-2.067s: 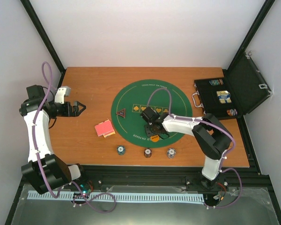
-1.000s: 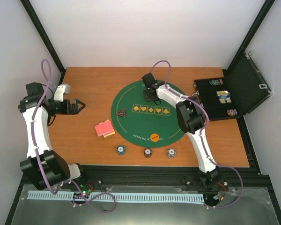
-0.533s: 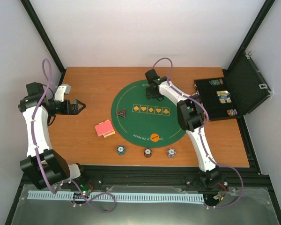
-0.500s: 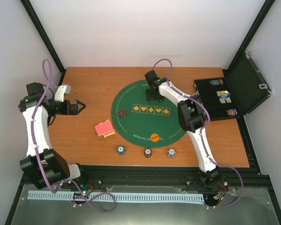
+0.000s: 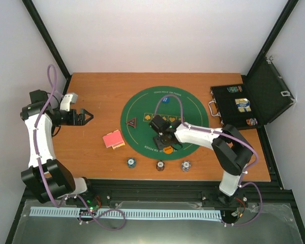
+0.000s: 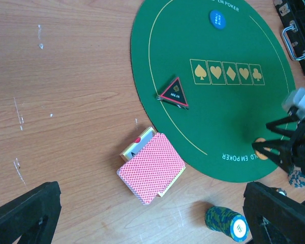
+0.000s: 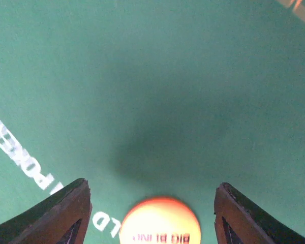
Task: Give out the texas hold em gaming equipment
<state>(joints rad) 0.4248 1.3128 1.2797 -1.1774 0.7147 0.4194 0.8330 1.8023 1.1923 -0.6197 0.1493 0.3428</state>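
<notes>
On the green mat (image 5: 193, 140), my right gripper (image 7: 152, 203) stands open just above the near edge. The orange round button (image 7: 160, 222) lies flat on the felt between its fingers (image 7: 66, 211), touching neither. A blue round button (image 5: 165, 100) rests at the mat's far edge, and a black triangular button (image 5: 133, 122) at its left. The pink-red-backed cards (image 6: 151, 168) sit on the wood left of the mat, on a card box. Three chip stacks (image 5: 130, 162) (image 5: 160, 165) (image 5: 186, 165) line the table's near edge. My left gripper (image 5: 84, 117) hangs open at the far left, holding nothing.
The black hinged case (image 5: 244, 104) lies open at the back right with more chips and a card box inside. Its handle (image 6: 290, 43) points toward the mat. The right arm's forearm (image 5: 203, 134) stretches across the mat's right half.
My right gripper has swung from the mat's far edge back to the near edge over the orange button, its jaws wider. The blue button now shows at the far edge. The left arm stayed put.
</notes>
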